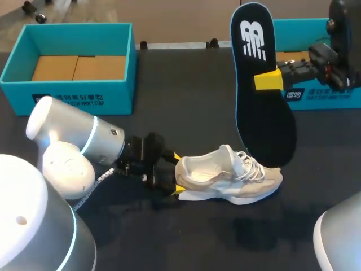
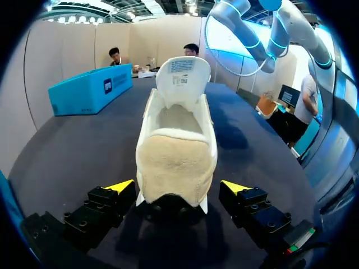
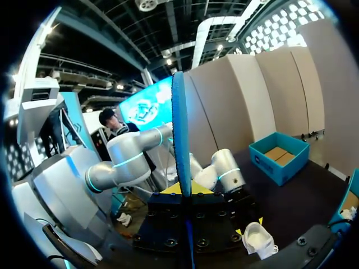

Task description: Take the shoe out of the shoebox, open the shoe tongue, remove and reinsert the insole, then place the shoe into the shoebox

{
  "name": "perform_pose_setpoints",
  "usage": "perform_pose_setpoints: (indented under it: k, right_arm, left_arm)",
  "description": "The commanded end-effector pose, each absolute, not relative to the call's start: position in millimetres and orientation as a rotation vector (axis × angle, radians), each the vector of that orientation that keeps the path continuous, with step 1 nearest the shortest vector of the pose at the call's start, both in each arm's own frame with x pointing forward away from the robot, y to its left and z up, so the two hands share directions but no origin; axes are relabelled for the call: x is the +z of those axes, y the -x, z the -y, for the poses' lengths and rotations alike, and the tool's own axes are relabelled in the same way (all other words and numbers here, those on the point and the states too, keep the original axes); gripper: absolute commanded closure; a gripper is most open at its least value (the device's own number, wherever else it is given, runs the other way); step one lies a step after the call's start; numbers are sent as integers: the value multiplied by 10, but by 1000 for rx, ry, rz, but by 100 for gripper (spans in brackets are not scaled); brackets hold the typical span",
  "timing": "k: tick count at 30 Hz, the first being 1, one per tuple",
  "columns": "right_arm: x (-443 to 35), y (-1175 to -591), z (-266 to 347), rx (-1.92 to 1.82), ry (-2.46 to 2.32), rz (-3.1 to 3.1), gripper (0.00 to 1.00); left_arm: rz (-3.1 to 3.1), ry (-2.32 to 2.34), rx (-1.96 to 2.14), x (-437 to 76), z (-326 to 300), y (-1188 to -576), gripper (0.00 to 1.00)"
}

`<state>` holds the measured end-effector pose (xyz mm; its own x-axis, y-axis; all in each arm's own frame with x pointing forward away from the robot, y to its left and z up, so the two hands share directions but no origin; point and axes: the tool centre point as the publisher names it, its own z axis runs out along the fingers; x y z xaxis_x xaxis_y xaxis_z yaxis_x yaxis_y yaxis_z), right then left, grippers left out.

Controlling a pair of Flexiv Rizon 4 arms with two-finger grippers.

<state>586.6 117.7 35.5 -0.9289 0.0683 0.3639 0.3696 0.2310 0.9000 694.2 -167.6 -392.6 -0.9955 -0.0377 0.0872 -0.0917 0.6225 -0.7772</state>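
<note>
While straddling the heel of the shoe (image 1: 225, 178) on the tabletop (image 1: 186, 84), held left claw (image 1: 178, 173) wide. Farther out, pinched insole (image 1: 265, 124) upright in right claw (image 1: 269, 81), above the toe end. Judged removal done, reinsertion next: called for tilting it toe-first into the opening.

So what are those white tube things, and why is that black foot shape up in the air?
Those are two robot arms. One picture looks down from above. The two round ones come from a camera on each arm's wrist. On the dark table lie a white shoe, a left box and a right box, both blue. The left gripper sits at the shoe's heel, fingers open on either side. The right gripper pinches the insole, the shoe's inner pad, and holds it upright.
</note>
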Motion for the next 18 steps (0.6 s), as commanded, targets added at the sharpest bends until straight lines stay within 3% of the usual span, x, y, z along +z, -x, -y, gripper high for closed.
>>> perform_pose_setpoints:
  k: [1, 8, 11, 18]
  right_arm:
    - [358, -5900, -1204, -1753, 409, 2258, 100]
    - [358, -5900, -1204, -1753, 409, 2258, 100]
    - [358, -5900, -1204, -1753, 409, 2258, 100]
    - [358, -5900, -1204, -1753, 409, 2258, 100]
  left_arm:
    - [2810, -110, 1252, -3906, 1684, -6936, 0]
    - [2924, -2, 1083, -3681, 1593, -7032, 0]
    - [3098, 26, 735, -3618, 1679, -6997, 0]
    - [3098, 26, 735, -3618, 1679, -6997, 0]
